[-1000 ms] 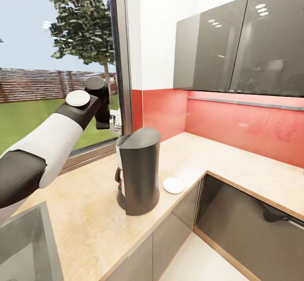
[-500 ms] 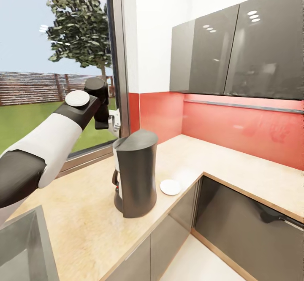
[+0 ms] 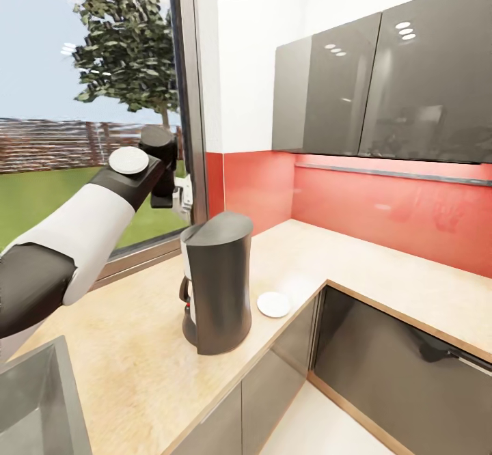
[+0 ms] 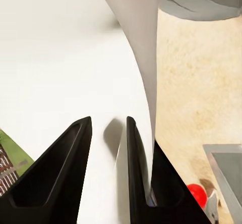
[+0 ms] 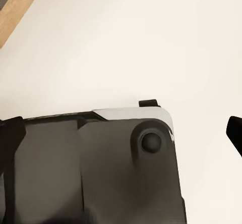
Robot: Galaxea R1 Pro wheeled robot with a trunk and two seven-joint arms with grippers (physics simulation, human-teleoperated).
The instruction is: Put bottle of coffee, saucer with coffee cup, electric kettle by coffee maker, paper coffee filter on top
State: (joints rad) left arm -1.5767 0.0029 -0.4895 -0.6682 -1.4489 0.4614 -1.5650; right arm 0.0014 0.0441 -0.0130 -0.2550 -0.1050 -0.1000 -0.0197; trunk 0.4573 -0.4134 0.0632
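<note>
Head view: the whole picture has slid a little since a second ago, so the camera has moved, not the things. The coffee maker (image 3: 217,282) stands upright on the desk (image 3: 137,346) near its front edge, with the saucer (image 3: 273,304) lying flat just beside it, apart from its base. The left arm is raised by the window, its left end effector (image 3: 182,195) holding something pale; at this size I cannot tell what. My reading is that the saucer step is done and that cup, kettle, jar and filter have yet to be set in place.

Left wrist view: the left end effector (image 4: 107,171) has its two dark fingers (image 4: 60,178) close together on a thin white sheet, probably the paper coffee filter (image 4: 117,183), which the head view cannot settle. The tan desk also shows here.

Right wrist view: the right end effector (image 5: 121,128) hangs over pale floor and the robot's dark base; only fingertip corners show, seemingly wide apart, empty.
</note>
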